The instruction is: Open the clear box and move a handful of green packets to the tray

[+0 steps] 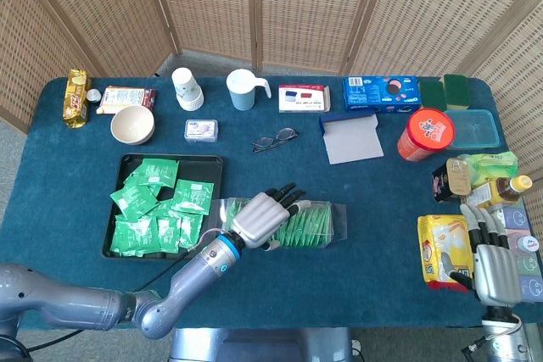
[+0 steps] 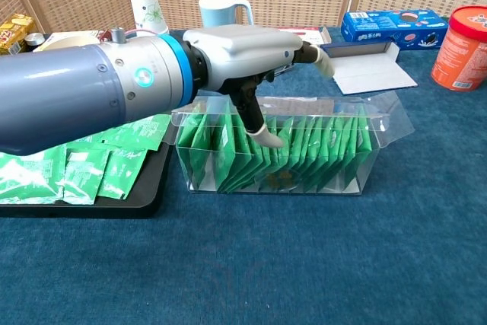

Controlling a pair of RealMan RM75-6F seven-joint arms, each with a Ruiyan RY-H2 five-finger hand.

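While the left hand (image 1: 265, 216) reached flat over the clear box (image 2: 281, 146), fingers (image 2: 268, 133) spread and holding nothing, green packets (image 2: 304, 151) stood inside beside the tray (image 1: 121, 164). The right hand (image 1: 495, 270) rested open at the worktop's (image 1: 356, 277) edge.

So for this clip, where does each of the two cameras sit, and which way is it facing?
Head view: high above the near edge, looking down on the whole table; shows the left hand over the clear box and the right hand idle, fingers apart, at the far right.
Chest view: low at the near edge, looking forward and down across the table; only the left hand shows, thumb down above the packets.
Shared: left hand, clear box, packets, tray.
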